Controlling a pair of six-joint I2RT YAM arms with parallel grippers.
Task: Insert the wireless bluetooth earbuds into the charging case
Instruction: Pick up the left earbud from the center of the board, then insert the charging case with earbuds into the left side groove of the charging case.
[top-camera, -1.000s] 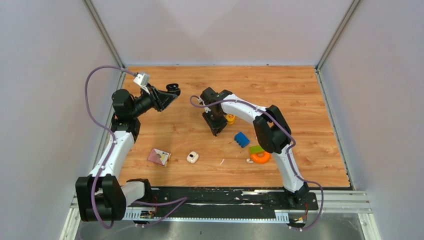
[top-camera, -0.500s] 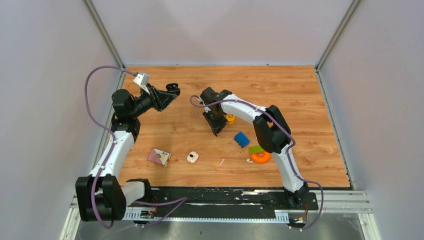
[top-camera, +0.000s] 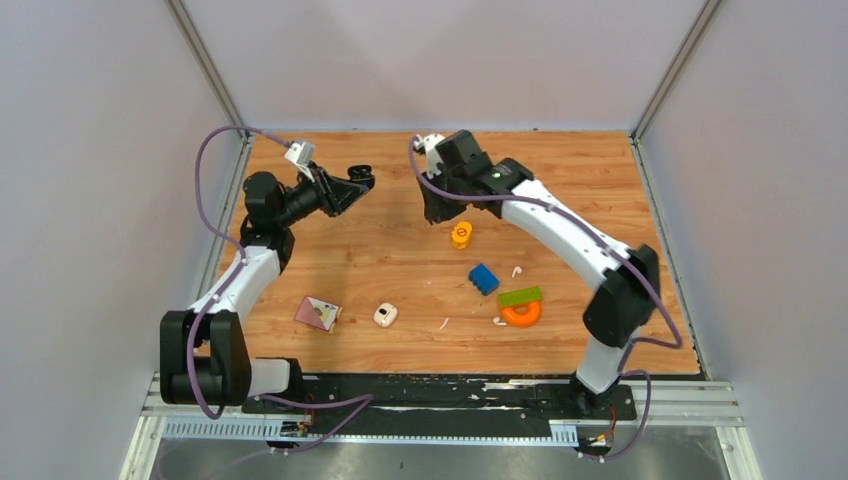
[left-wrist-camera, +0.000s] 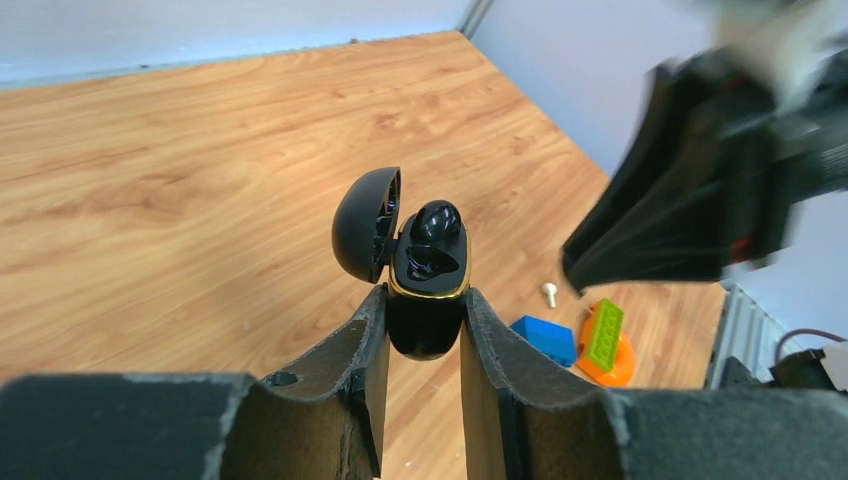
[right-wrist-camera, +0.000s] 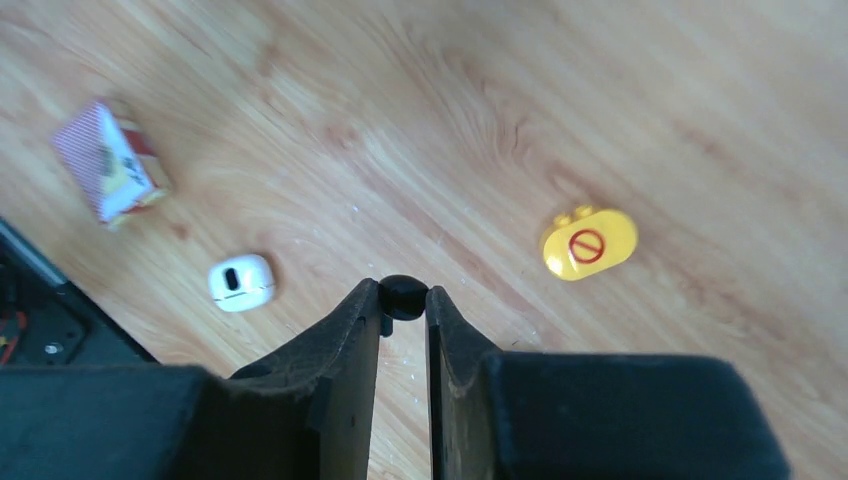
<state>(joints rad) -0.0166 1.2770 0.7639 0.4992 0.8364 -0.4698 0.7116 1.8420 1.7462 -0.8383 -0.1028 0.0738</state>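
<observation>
The wooden table (top-camera: 330, 255) carries toy blocks (top-camera: 484, 278) toward its right edge and a white case (top-camera: 386, 316) near the middle of its near edge. Both arms are raised over the far half.

The left gripper (left-wrist-camera: 424, 300) is clenched on the black charging case (left-wrist-camera: 427, 325), held aloft toward the far-left corner with its lid (left-wrist-camera: 362, 225) swung open. A seated earbud (left-wrist-camera: 436, 222) shows in the case, and the well beside it appears vacant.

The right gripper (right-wrist-camera: 403, 305) pinches the held earbud (right-wrist-camera: 403, 293), black, at its fingertips above the far middle of the table, near the case but apart from it.

Judged step: carrying the second black earpiece to the case. The next move calls for lining it up over the vacant well, lowering it squarely, then releasing.
</observation>
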